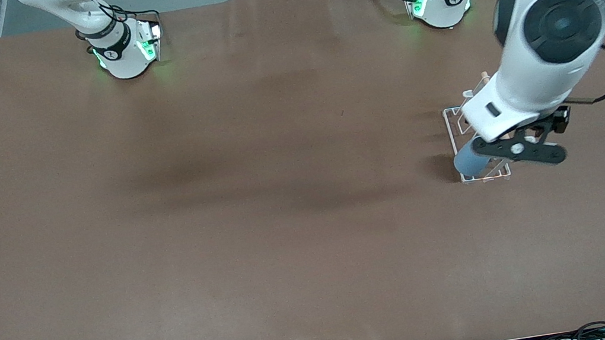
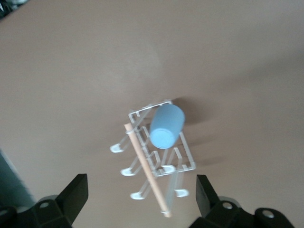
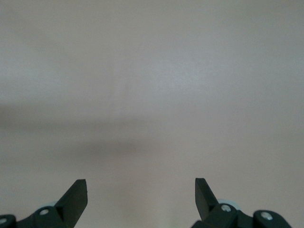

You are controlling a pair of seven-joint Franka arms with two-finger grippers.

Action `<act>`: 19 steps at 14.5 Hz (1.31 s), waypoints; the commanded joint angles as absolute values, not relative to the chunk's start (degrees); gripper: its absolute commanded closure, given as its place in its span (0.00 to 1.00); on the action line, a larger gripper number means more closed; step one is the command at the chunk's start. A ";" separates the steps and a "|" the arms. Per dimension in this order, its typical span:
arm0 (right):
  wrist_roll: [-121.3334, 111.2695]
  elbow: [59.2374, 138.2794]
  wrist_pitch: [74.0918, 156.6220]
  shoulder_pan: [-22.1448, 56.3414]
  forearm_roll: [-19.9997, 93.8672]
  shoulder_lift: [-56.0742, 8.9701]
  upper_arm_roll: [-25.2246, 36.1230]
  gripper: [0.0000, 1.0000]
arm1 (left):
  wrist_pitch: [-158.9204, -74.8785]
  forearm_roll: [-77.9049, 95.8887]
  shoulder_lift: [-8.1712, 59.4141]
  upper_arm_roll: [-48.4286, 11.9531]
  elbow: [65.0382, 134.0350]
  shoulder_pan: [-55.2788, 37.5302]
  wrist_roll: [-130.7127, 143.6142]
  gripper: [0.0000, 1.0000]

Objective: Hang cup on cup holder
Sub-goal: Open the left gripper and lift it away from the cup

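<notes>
Brown table [image 1: 263,230], white wire cup holder [image 1: 455,129] standing on it toward the left arm's end

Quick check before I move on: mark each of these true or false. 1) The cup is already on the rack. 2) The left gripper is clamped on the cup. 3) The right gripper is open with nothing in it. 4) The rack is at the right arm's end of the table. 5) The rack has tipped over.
1) True: the blue cup sits on a prong of the white wire rack.
2) False: the left gripper hangs open above the rack, clear of the cup.
3) True: the right gripper is open over bare table.
4) False: it stands toward the left arm's end.
5) False: it stands upright on its base.
</notes>
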State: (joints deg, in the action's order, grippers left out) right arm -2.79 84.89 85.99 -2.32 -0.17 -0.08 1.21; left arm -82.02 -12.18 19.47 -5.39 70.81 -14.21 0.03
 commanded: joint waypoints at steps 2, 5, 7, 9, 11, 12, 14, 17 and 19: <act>-2.02 86.40 86.57 -2.90 -1.14 1.14 0.44 0.00 | -81.48 -5.36 12.93 -5.54 71.89 -7.58 2.37 0.00; -2.02 86.40 86.57 -2.90 -1.14 1.14 0.44 0.00 | -80.78 -5.54 12.39 -5.80 71.81 -6.06 2.29 0.00; -2.02 86.40 86.57 -2.90 -1.14 1.14 0.35 0.00 | -79.89 -5.80 12.57 -5.45 71.72 -5.98 2.37 0.00; -2.02 86.40 86.57 -2.90 -1.14 1.14 0.35 0.00 | -79.89 -5.54 12.57 -5.71 71.54 -5.89 2.37 0.00; -2.02 86.48 86.57 -2.99 -1.14 1.14 0.35 0.00 | -79.81 -5.45 12.48 -5.71 71.54 -5.98 2.46 0.00; -2.02 86.48 86.57 -2.99 -1.14 1.14 0.35 0.00 | -79.72 -5.45 12.31 -5.71 71.54 -5.98 2.46 0.00; -2.02 86.48 86.57 -2.99 -1.14 1.14 0.35 0.00 | -79.54 -4.75 10.03 -5.45 72.15 -5.28 2.29 0.00; -2.02 86.57 86.57 -3.08 -1.14 1.14 0.35 0.00 | -78.66 0.17 8.28 -5.54 74.34 -1.15 1.50 0.00; -2.02 86.49 86.57 -3.08 -1.14 0.97 0.35 0.00 | -80.23 0.61 4.15 -5.45 80.21 -0.09 2.28 0.00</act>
